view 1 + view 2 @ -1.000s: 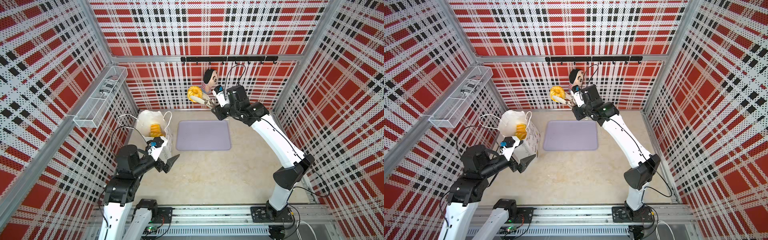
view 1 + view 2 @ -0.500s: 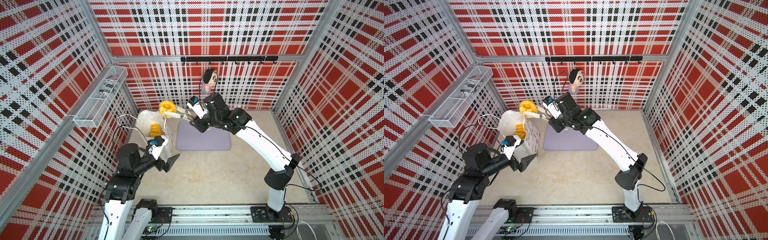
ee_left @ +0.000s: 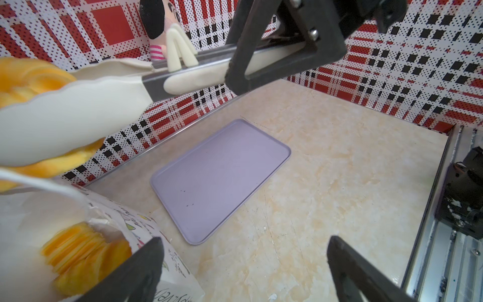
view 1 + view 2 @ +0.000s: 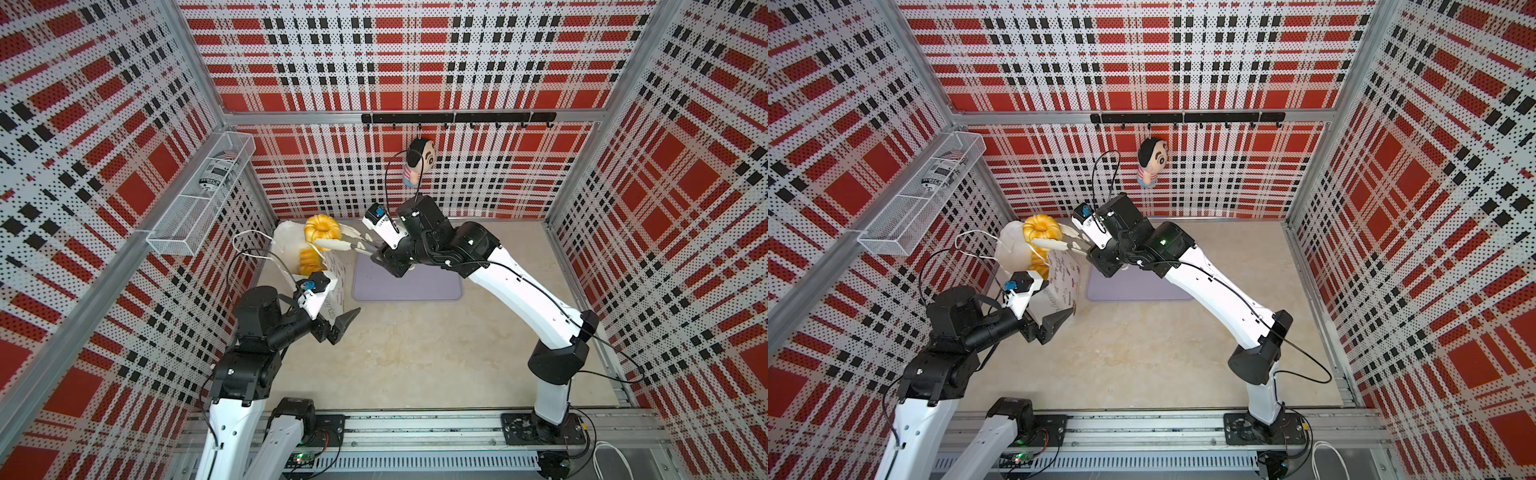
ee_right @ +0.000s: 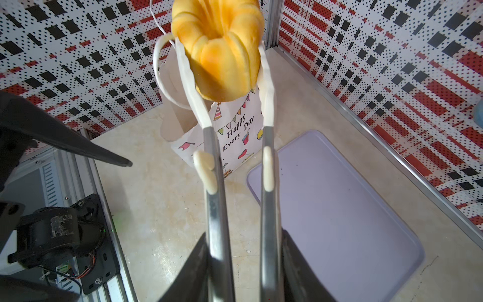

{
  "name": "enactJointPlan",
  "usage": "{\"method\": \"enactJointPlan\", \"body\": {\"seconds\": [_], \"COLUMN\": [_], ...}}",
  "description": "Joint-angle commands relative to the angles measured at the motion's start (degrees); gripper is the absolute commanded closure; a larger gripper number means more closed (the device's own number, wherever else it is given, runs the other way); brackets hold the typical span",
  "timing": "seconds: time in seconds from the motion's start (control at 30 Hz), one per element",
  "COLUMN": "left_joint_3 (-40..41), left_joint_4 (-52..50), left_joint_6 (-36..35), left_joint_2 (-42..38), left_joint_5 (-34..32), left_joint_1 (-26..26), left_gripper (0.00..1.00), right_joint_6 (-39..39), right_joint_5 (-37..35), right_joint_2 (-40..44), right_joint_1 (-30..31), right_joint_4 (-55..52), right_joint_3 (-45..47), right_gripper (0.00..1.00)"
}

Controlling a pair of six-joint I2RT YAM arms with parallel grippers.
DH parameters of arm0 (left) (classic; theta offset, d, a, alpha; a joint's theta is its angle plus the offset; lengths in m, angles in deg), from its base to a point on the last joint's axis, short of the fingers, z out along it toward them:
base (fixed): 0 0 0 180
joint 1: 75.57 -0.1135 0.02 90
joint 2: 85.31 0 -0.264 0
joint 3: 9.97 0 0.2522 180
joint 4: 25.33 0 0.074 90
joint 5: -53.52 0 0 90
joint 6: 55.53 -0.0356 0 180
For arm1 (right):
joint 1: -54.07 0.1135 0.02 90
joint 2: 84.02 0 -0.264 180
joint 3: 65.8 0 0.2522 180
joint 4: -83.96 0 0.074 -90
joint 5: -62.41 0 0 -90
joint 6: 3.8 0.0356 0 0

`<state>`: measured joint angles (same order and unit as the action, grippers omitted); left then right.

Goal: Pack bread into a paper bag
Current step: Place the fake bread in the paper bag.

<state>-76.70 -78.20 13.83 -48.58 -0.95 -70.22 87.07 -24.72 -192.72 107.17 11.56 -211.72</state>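
"Where was the ring bun [image 5: 219,49]?"
"Out past the right gripper [image 5: 245,261], pinched in the tips of the tongs [image 5: 266,209] that the gripper clamped, over the paper bag [image 5: 235,133]."
"And the left gripper [image 3: 244,239]?"
"Spread wide, just beside the bag."

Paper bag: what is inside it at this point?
One ridged yellow pastry shows in the mouth of the bag. Anything deeper is hidden by the bag's walls. The ring bun, held in tongs, is above the bag, not inside.
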Motion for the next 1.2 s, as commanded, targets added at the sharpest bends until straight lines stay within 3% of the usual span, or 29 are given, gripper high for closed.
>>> {"method": "enactJointPlan", "body": {"seconds": [0.0, 0.57, 0.97, 1.17], "left_joint_3": [-1.54, -1.42, -1.41, -1.57], "left_joint_4": [-0.26, -0.53, -1.02, -1.41], "left_joint_6": [-0.16, -0.19, 0.69, 0.8], "left_joint_2": [-0.35, -0.59, -1.2, -1.23], "left_joint_5": [-0.03, -0.34, -1.02, -1.34], "left_joint_1": [0.54, 0.81, 0.9, 0.98], "left_gripper": [0.02, 0.02, 0.02, 0.02], "right_joint_6": [-0.63, -2.74, -3.37, -4.37], "right_joint_5": [0.87, -2.97, 4.91, 6.96], "right_joint_2": [1.39, 0.26, -2.81, -4.36], "right_joint_1": [0.51, 0.51, 0.51, 0.51], "right_joint_4": [2.04, 2.27, 3.78, 3.54], "right_joint_3": [-2.75, -9.69, -6.62, -5.04], "right_gripper": [0.6, 0.57, 0.57, 0.49]}}
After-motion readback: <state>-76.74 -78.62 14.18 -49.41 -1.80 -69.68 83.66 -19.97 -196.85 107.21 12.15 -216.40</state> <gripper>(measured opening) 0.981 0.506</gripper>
